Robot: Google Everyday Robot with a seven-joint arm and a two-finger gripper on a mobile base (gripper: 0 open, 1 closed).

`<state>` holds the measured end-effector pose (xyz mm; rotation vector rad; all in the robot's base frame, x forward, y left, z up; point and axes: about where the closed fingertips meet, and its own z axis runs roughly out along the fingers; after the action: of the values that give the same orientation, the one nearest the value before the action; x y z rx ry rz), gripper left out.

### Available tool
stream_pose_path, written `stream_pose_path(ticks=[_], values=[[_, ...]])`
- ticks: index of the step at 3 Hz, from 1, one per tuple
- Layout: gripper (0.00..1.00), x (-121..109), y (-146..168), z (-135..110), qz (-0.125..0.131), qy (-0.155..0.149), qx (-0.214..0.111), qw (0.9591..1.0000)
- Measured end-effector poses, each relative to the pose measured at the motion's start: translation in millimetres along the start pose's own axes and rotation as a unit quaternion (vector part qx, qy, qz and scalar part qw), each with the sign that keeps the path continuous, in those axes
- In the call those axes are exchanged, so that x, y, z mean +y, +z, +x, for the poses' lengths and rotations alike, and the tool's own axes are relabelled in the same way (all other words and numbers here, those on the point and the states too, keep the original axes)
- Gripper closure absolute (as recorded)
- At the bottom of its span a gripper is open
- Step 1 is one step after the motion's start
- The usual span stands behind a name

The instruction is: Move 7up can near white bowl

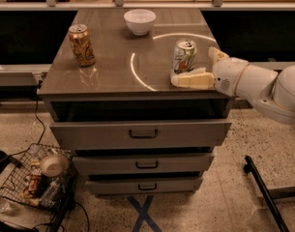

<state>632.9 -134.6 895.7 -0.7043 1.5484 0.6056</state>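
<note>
The 7up can (184, 56), white-silver with green and red marks, stands upright on the right part of the brown cabinet top (113, 57). The white bowl (140, 21) sits at the back middle of the top, well apart from the can. My gripper (199, 66) reaches in from the right at can height and is open. One cream finger (190, 79) lies along the front of the can's base. The other finger (217, 54) shows behind and to the right of the can. The can stands between them, not clamped.
An orange-gold can (81, 45) stands at the left of the top. Below are three drawers, the upper one (142, 133) pulled out slightly. A wire basket with litter (38, 178) sits on the floor at the left. A dark bar (263, 190) lies on the floor at the right.
</note>
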Motion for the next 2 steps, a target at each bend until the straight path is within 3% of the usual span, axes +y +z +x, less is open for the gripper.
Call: stream_pose_path(ticks=[1,2], values=[[0.00,2.6,11.5,-2.8,-0.013,-0.005,-0.010,0.9999],[0.18,7.1,17.8,-10.5,-0.017,-0.022,-0.022,0.9994]])
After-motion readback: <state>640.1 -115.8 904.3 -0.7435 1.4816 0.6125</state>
